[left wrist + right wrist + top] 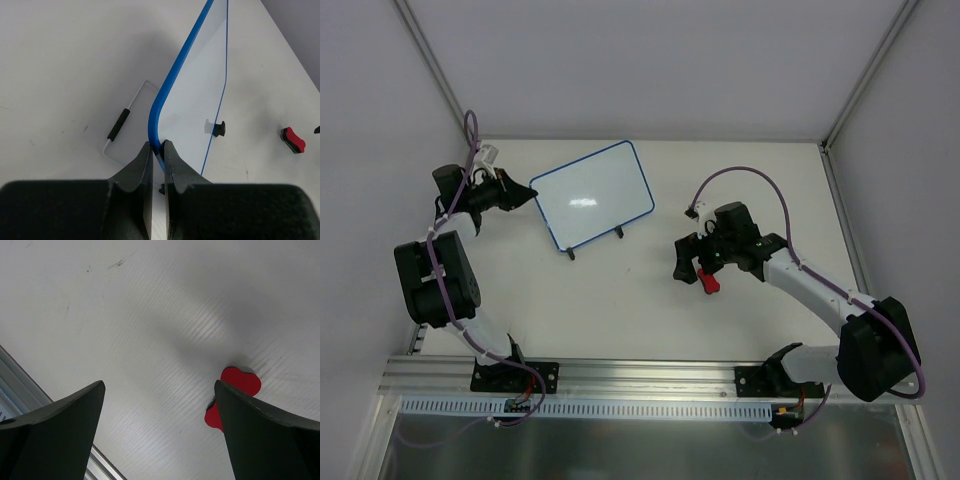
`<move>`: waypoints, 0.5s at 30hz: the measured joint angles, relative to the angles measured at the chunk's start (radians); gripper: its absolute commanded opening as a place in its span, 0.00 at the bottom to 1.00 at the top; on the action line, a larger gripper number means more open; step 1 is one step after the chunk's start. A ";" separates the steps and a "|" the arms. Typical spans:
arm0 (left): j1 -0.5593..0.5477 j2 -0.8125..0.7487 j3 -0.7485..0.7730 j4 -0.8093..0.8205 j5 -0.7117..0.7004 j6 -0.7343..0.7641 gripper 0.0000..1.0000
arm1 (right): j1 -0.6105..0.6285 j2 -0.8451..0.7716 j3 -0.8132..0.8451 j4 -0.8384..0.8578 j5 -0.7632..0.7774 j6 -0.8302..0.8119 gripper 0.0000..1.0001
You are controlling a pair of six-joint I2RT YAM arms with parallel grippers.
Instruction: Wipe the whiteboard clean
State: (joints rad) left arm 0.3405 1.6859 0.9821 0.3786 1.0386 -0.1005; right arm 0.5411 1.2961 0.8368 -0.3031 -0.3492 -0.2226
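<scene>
Left gripper (530, 190) (157, 145): two dark, matte, wedge-shaped fingers pressed nearly together, clamped on the thin blue rim of the whiteboard (592, 195) (200, 90) at one rounded corner. The whiteboard runs straight out ahead of those fingertips, raised off the table (620, 320) and tilted. It is a flat, glossy white rectangle with rounded corners and a narrow blue edge, and a soft glare sits on its face. One small black clip foot (219, 129) projects from the board's lower edge, ahead and a little to the right of the left gripper; in the overhead view two such feet show along that edge. On the table just ahead-left of the same fingers lies a thin white wire loop with a black sleeve (118, 125); what it belongs to I cannot tell. Right gripper (682, 260) (159, 384): jaws spread wide, nothing between them, the two dark, smooth, tapered fingers hanging over bare table. Eraser (709, 284) (240, 382) (293, 139): small, red, bone-shaped with rounded lobes and a dark underside, lying on the table just beside one finger of the right gripper and partly hidden behind it; contact cannot be judged. It is well apart from the left gripper. Table: matte white, faintly ribbed, with a few small scuff marks.
</scene>
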 measured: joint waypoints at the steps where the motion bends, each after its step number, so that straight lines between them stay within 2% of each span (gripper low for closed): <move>1: 0.002 -0.002 -0.004 0.000 0.000 0.003 0.00 | 0.000 0.000 0.000 0.000 0.000 0.000 0.97; 15: 0.045 -0.068 -0.053 -0.021 -0.004 0.023 0.00 | 0.000 0.000 0.000 0.000 0.000 -0.001 0.97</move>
State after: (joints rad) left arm 0.3859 1.6184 0.9291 0.3573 1.0348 -0.0776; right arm 0.5411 1.2961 0.8368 -0.3031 -0.3489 -0.2237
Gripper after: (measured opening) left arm 0.069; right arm 0.968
